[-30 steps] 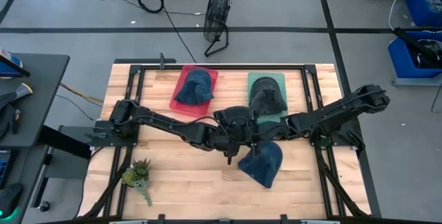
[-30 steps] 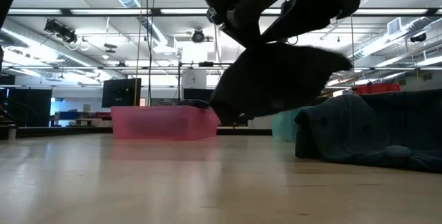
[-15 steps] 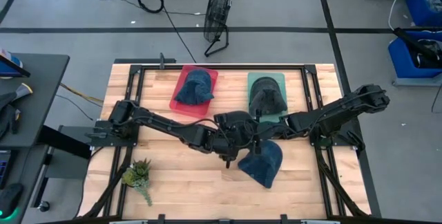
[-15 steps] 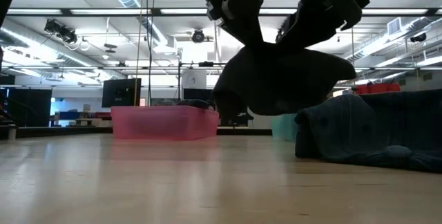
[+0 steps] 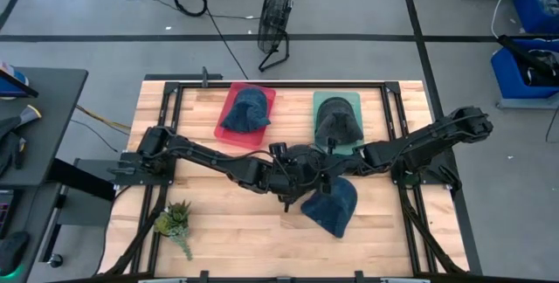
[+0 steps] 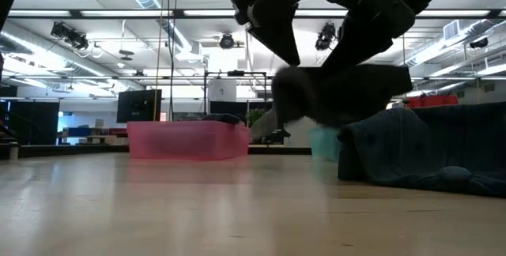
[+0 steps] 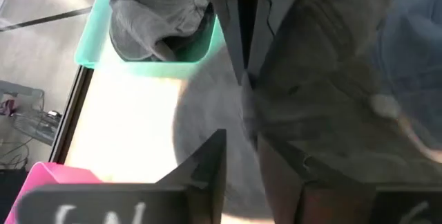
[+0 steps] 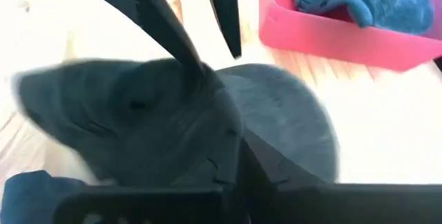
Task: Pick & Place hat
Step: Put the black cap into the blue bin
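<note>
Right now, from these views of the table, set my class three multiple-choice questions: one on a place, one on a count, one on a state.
1. Where is the plant?
A. in a tray
B. on the table, on the left arm's side
C. on the floor

2. How many hats are there?
A. two
B. three
C. four

3. The grey hat is:
A. flat on the table
B. lifted off the table
C. inside a tray

Answers:
1. B, it stands on bare wood near the left arm's base.
2. C, one in the red tray, one in the green tray, a blue hat on the table, and the grey one aloft.
3. B, the low view shows clear space beneath it.
</note>
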### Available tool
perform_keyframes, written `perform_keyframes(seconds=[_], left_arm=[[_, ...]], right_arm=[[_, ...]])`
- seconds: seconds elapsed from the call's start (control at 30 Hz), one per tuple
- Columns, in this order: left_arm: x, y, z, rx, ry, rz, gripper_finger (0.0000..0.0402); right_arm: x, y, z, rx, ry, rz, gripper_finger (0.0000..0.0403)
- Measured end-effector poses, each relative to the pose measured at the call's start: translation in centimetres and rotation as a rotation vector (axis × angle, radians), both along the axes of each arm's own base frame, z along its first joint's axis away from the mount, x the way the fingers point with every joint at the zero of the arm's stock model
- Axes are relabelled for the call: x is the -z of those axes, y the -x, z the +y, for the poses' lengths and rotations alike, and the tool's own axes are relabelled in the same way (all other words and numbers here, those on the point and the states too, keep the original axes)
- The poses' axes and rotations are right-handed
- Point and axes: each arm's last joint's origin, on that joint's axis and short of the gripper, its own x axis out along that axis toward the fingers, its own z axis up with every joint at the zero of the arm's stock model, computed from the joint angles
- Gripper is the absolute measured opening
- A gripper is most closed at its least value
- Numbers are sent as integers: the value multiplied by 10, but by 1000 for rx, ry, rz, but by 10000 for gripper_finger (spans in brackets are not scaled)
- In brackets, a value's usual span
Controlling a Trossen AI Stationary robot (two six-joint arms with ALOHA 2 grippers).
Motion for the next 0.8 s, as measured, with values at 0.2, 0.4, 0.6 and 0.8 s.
perform_keyframes(seconds=[0.2,0.4,0.6,0.8], left_arm=[[4,9,-6,-18,5,63,132],[11,29,-13,-56,-43,217,138],[14,43,-11,-158,-75,280,130],[14,45,-9,-173,-81,296,129]], right_arm=[[-29,20,-12,217,182,52,7],[-83,56,-36,453,369,111,4],[-81,82,-67,552,344,200,4],[-39,82,-90,448,289,306,2]])
